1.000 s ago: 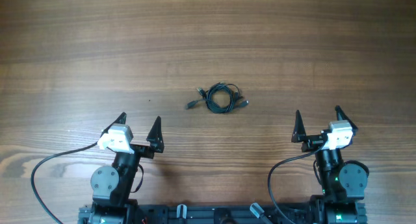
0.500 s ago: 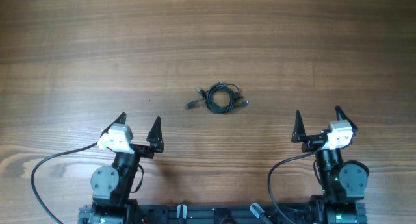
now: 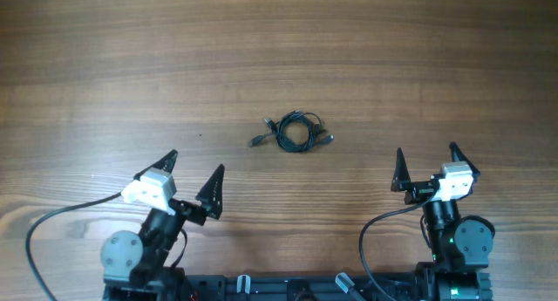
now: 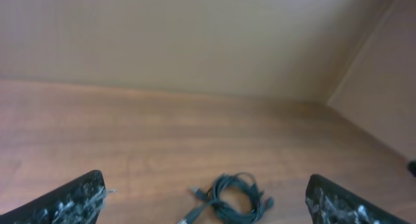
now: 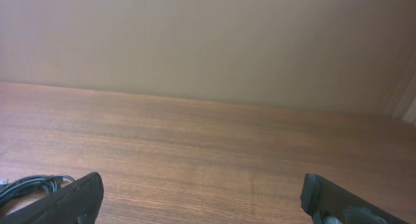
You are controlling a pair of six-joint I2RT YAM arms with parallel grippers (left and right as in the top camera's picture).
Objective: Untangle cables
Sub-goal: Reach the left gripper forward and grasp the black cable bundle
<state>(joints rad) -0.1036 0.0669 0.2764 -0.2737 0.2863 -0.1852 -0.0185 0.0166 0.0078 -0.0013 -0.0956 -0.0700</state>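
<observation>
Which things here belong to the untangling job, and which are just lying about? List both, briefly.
Job:
- cables, one tangled bundle mid-table
- left gripper and right gripper, both open, neither touching the bundle

Not the job:
- wooden table
- thicker arm cords, attached to the robot

The table [image 3: 349, 57] is wood, brown with long streaks of grain, smooth and matt with only a soft sheen. The cables [image 3: 297, 131] have thin black sheaths that look like plastic or rubber, faintly glossy, and small greyish plug ends that may be metal. The fingers [image 4: 78, 199] of the left gripper [image 3: 194, 160] are black and matt, scuffed with whitish marks. The housing [image 3: 146, 189] behind them looks like white plastic. The wall [image 4: 195, 36] is plain beige, matt.
</observation>
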